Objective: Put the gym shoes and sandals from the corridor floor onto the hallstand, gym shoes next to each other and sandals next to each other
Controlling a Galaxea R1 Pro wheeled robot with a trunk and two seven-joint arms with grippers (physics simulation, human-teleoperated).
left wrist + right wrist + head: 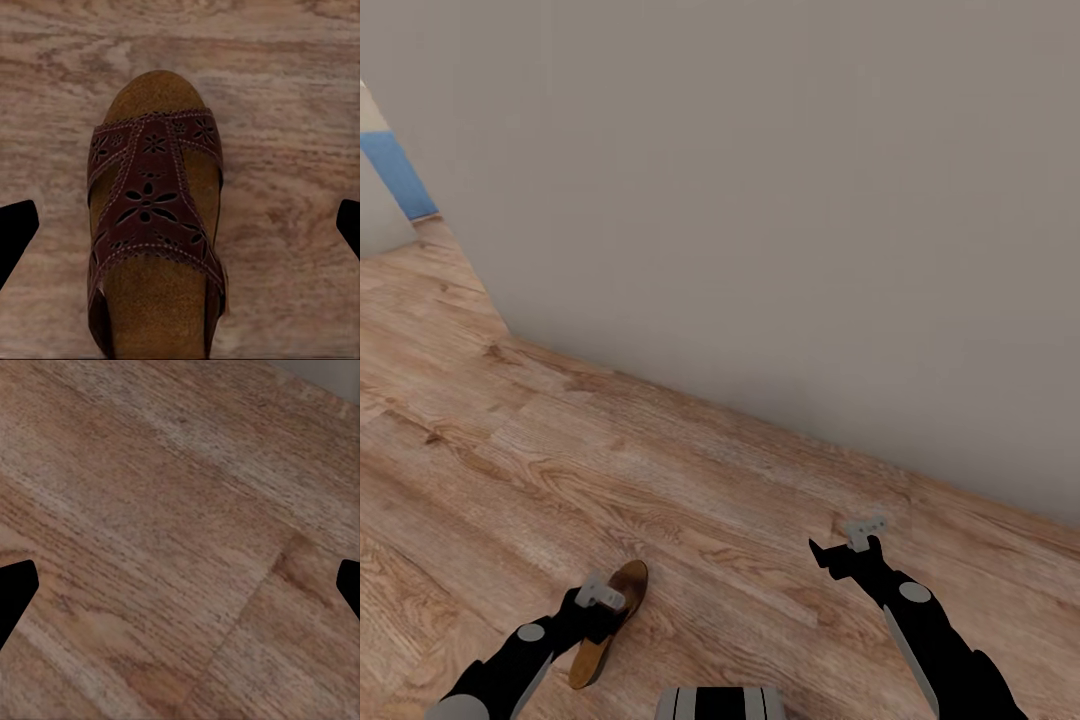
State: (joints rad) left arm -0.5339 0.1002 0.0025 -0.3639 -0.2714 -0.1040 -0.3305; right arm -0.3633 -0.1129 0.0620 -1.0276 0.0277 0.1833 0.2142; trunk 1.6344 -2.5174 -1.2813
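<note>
One brown sandal [628,582] with a tan footbed and a maroon cut-out strap lies flat on the corridor floor [690,480]. My left gripper [603,603] hangs directly above it. In the left wrist view the sandal [154,195] lies between the gripper's [180,229] widely spread fingertips [15,232], which do not touch it. My right gripper [848,553] is open over bare planks [180,510], its fingertips [15,592] wide apart with nothing between them. The gym shoes and the hallstand are out of view.
A plain grey wall [780,200] runs diagonally across the far side, close beyond the right gripper. At the far left an opening [395,180] leads past the wall's corner to something blue. My base [720,703] shows at the near edge.
</note>
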